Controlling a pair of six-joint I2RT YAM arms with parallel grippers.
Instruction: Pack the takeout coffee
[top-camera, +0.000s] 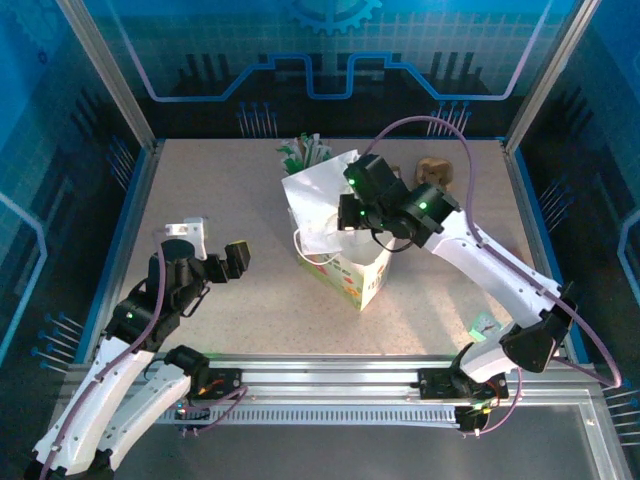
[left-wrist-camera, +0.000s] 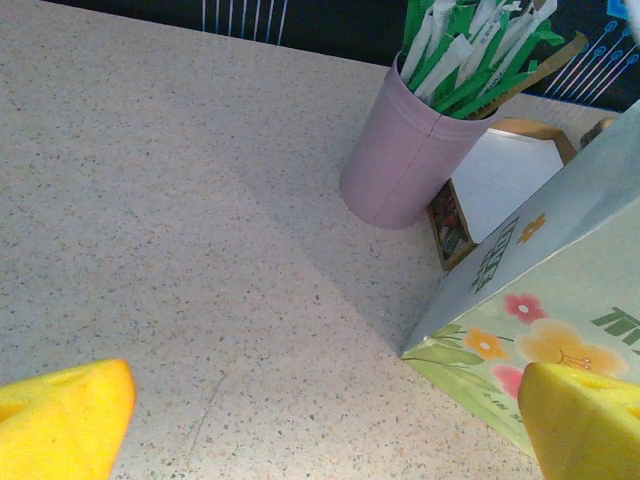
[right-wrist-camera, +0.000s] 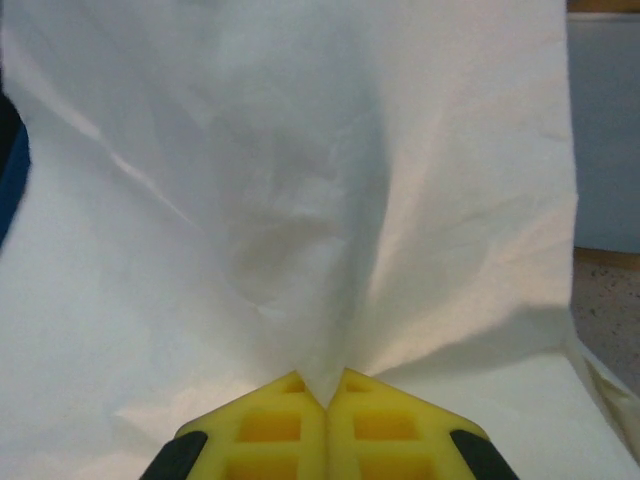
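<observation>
Top external view: a paper bag stands upright near the middle of the table, its mouth open to a white inside and its white cord handles hanging over the left rim. Whether the takeout coffee sits inside the bag cannot be told; the bag's walls and the right arm cover the mouth. The right gripper reaches over the rim, and its wrist view shows the yellow pads pressed together on a creased fold of the bag's white paper. The left gripper hangs to the left of the bag, well apart from it, its jaws spread wide with nothing between them. From the left wrist, the bag's pale green side bears printed pink, orange and yellow flowers and green lettering cut off too short to read. Just behind the bag stands a pink cup stuffed with green-and-white sachets. A brown cardboard piece lies behind the right arm.
</observation>
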